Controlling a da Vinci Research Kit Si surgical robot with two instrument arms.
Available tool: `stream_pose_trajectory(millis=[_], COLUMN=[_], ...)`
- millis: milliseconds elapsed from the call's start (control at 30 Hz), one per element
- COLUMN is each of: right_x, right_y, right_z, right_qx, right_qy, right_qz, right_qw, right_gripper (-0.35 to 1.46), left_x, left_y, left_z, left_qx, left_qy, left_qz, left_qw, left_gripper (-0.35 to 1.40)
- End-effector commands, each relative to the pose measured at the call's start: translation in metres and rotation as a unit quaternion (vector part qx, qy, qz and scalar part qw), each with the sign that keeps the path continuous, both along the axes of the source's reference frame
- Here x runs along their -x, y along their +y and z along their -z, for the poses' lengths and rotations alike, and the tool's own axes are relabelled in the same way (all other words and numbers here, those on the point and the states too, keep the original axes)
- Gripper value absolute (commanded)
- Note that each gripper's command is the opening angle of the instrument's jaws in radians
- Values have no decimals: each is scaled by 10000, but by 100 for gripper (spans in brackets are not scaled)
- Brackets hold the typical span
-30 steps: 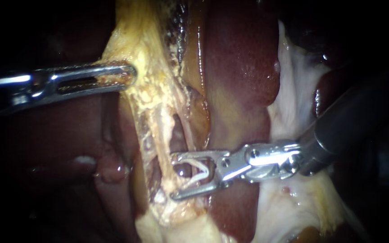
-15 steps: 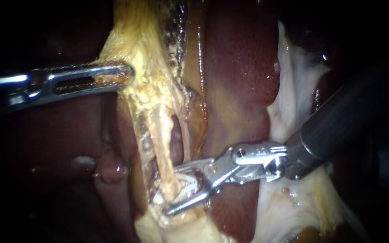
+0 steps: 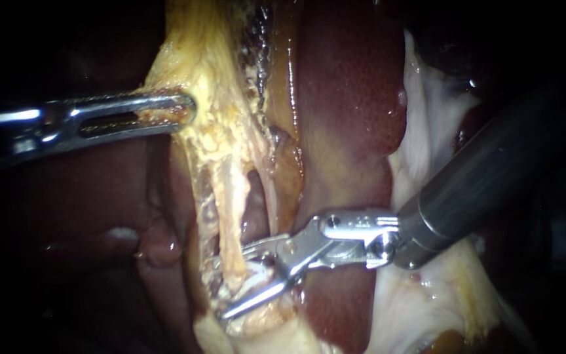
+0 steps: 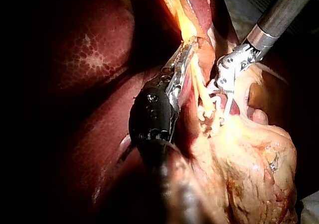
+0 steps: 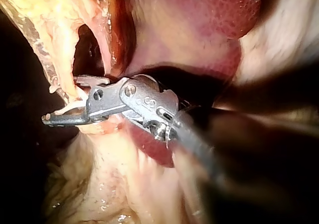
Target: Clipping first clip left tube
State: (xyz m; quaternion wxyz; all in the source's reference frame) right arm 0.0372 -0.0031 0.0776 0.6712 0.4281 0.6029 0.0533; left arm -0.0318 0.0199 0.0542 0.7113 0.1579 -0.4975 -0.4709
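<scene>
A pale grey supporting surface (image 4: 311, 211) is seen only in the left wrist view, at the outer margin of the specimen. Its material cannot be determined. A lobed mass of yellow fatty tissue (image 4: 249, 159) is recorded lying against it, the edge of the mass bordering the grey directly. The dark red liver (image 4: 94, 50) is noted alongside this mass. Its contact with the surface is hidden in shadow.

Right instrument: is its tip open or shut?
Open: a gap shows at the right instrument's tip, with the left tube lying inside it.
</scene>
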Motion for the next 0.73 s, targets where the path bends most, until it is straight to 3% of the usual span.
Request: stream_pose_trajectory(millis=[33,100,133,733], right_x=[1,5,6,8], right_y=[0,0,0,4], right_z=[-1,-1,-1,-9], right_qx=[8,-60,-105,-225], right_qy=[-14,-69,-112,-203], right_qz=[-14,-32,-57,-87], right_qw=[10000,10000,9999,9995], right_gripper=[13,-27,-35,-35], left_x=[0,0,0,0], left_y=[-1,-1,-1,-1], left_z=[-1,-1,-1,-1], left_qx=[0,0,0,1], left_qy=[3,3,3,3], left_qz=[2,2,2,1], left_qw=[10000,10000,10000,10000], left_gripper=[-35,-35,-35,-35])
